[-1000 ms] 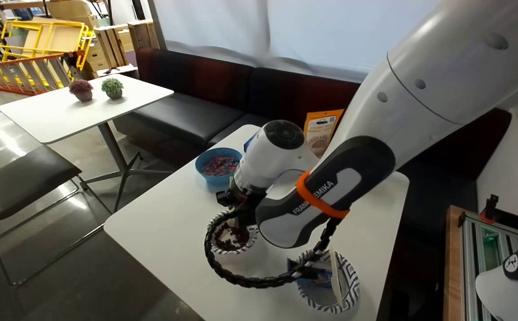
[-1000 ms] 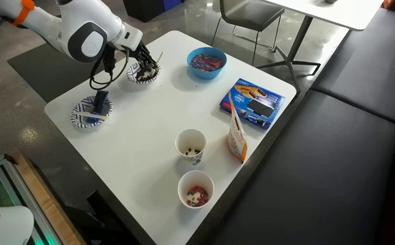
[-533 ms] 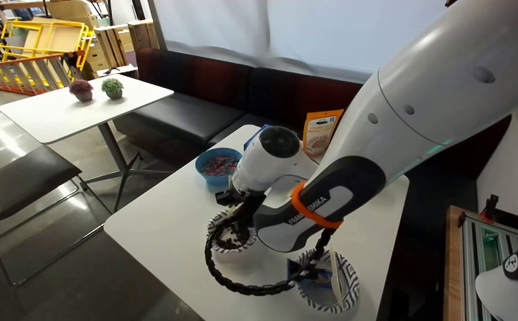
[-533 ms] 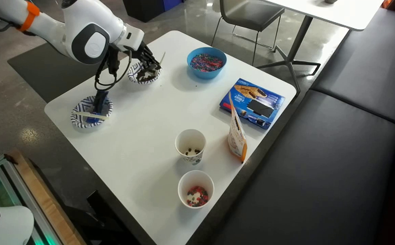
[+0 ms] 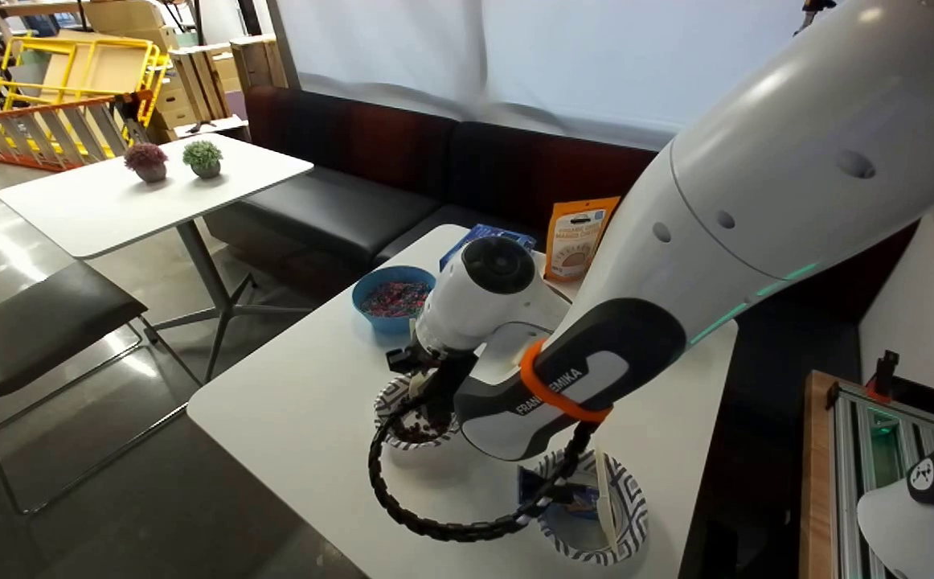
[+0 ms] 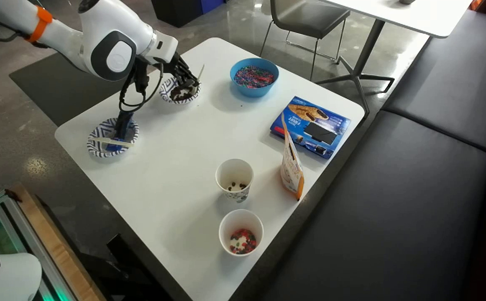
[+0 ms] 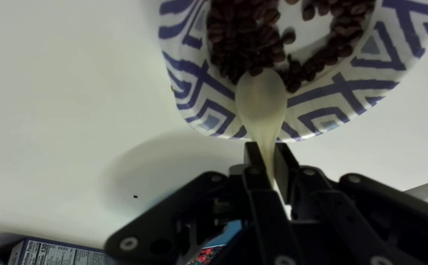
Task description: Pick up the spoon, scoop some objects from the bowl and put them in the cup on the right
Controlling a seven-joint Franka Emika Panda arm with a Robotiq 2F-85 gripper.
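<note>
At the bowl (image 7: 330, 94), spoon (image 7: 261, 101) between fingers (image 7: 286, 162).

The slim, pale cream spoon (image 7: 261, 99) at the wrist view's centre looks to me like smooth plastic with a soft sheen. The small, round, blue-striped white bowl (image 7: 321, 95) seems paper, its dark-brown beans (image 7: 245, 40) faintly glossy. Low in an exterior view, the plain whitish cup (image 6: 241, 219) looks like matt paper; at right, the long black seat (image 6: 393, 188) looks leathery.
</note>
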